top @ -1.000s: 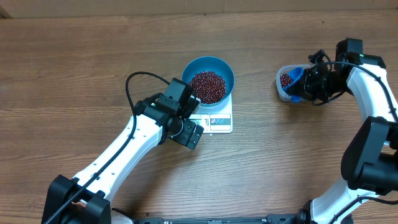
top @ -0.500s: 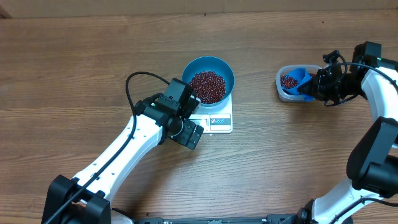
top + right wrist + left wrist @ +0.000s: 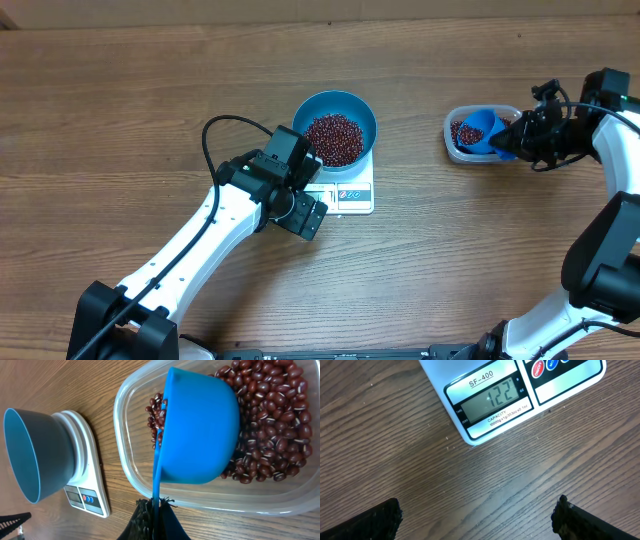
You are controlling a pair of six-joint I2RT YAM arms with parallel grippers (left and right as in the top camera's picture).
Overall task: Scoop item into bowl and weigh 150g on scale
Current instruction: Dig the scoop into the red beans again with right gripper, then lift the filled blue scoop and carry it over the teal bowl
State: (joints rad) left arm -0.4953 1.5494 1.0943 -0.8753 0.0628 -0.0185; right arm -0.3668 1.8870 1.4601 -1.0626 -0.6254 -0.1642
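at far left, wide-open left gripper [image 3: 477, 512] hovering low over the brown wooden worktop [image 3: 120, 120], nothing between its black fingers [image 3: 580, 522]. in the left wrist view, only the two fingertips in the bottom corners, well apart, bare wood grain between them.

just beyond that gripper, small flat white square digital scale [image 3: 350, 192], front strip facing it. on that strip, grey display [image 3: 490, 397] reading 122, with round red and blue buttons [image 3: 542, 366] to its right.

on the scale's platform, covering most of it, round deep bright blue bowl [image 3: 335, 102], upright. inside it, loose maroon heap of small dark red-brown beans [image 3: 333, 139], filling the lower part and leaving a band of blue wall bare above.

further right, well apart from the scale, clear rounded-rectangular plastic tub [image 3: 452, 150] standing on the worktop, more of the same beans across its floor.

within the tub, toward its right side, small blue handled plastic scoop [image 3: 200, 430], touching the beans around it; a few beans at its rim; impossible to tell whether any lie inside the cup.

at far right, right gripper [image 3: 155, 517], clamped fully onto the scoop's thin handle, just outside the tub's wall.
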